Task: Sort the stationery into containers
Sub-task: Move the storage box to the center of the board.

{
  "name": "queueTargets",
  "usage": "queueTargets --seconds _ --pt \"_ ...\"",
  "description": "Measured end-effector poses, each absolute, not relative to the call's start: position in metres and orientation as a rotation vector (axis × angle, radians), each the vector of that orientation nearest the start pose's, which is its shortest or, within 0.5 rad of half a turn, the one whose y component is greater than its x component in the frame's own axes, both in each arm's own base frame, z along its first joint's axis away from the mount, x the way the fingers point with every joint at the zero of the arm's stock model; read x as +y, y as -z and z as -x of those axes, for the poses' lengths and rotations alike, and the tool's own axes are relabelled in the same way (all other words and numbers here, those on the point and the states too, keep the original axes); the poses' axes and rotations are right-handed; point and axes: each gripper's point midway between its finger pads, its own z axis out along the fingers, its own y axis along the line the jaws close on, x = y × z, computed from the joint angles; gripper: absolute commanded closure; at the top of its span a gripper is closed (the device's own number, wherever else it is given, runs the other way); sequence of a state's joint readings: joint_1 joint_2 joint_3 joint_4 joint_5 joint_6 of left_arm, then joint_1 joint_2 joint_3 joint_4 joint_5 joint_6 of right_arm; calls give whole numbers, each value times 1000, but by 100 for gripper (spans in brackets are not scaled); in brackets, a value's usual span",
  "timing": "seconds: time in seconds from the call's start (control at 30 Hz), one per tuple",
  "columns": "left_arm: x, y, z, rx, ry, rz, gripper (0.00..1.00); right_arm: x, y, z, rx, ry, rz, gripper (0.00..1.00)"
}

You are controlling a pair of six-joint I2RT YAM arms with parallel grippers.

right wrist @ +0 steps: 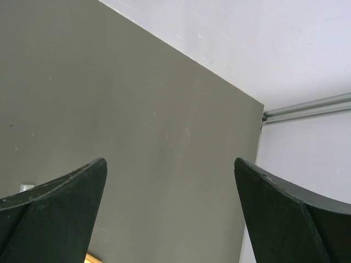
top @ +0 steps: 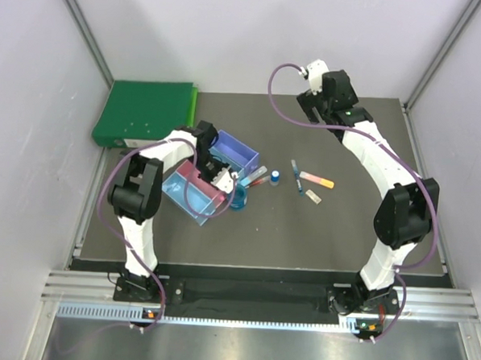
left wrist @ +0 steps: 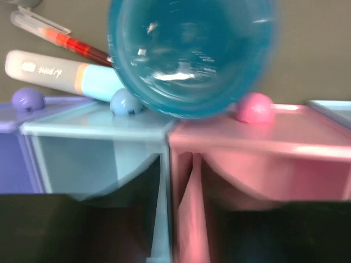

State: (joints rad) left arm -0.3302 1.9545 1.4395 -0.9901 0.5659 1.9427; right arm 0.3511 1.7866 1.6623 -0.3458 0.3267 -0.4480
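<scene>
- The left fingers [top: 223,179] hang low over the containers [top: 243,154], right above the wall that splits a light blue bin [left wrist: 93,127] from the pink bin [left wrist: 263,137]. They stand a little apart. The wrist view is blurred, but nothing seems to be pinched between them.
- The round blue reel [left wrist: 189,55] is in no bin. It sits against the outer rim where the light blue and pink bins join, and the top view shows it on the counter [top: 342,234] just beside the row. I judge it needs a fresh grip and a lift over the rim.
- A white marker with a pale blue cap [left wrist: 60,74] and a red pen [left wrist: 60,38] lie close along the same outer side, next to the reel. This crowds the spot, so a low reach for the reel could nudge them.
- The small blue-white bottle [top: 274,178], the dark blue pen [top: 294,168], the orange-pink marker [top: 317,180] and the tiny pale block [top: 313,197] lie loose on the open counter. They sit between the arms, well apart from the bins, and are unsorted.
- The right fingers [right wrist: 170,164] are spread wide and hold nothing. They are raised at the far side and face bare counter and wall. That looks like a parked pose that leaves the middle free for the left arm.
- The green binder [top: 143,110] lies flat in the far left corner and has no part in the sorting.
</scene>
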Motion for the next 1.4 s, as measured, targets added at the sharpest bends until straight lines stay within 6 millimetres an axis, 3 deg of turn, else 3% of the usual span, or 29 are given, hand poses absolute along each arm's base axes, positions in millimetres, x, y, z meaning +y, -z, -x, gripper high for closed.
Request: queueTargets --seconds 0.07,0.2,0.47,0.67,0.8,1.03,1.23,1.4 --pt "-194 -37 -362 -1428 -634 3276 27 110 -261 -513 1946 393 599 0" --pt "-206 -39 -374 -1424 -644 3362 24 111 -260 -512 1949 383 599 0" --pt "-194 -47 -380 -1454 -551 3418 24 121 -266 -518 1950 325 602 0" --pt "-180 -76 -388 -1468 -349 3499 23 139 -262 -534 1949 250 625 0" --pt "-175 -105 -391 -1441 -153 3583 23 165 -252 -542 1954 115 685 1" --pt "-170 -128 -390 -1394 86 3660 21 225 -222 -539 1962 -150 848 0" --pt "-160 -150 -393 -1369 340 3673 21 287 -176 -521 1976 -301 1034 1" --pt "-141 -167 -401 -1455 650 3591 23 320 -134 -502 2007 -363 1151 4"
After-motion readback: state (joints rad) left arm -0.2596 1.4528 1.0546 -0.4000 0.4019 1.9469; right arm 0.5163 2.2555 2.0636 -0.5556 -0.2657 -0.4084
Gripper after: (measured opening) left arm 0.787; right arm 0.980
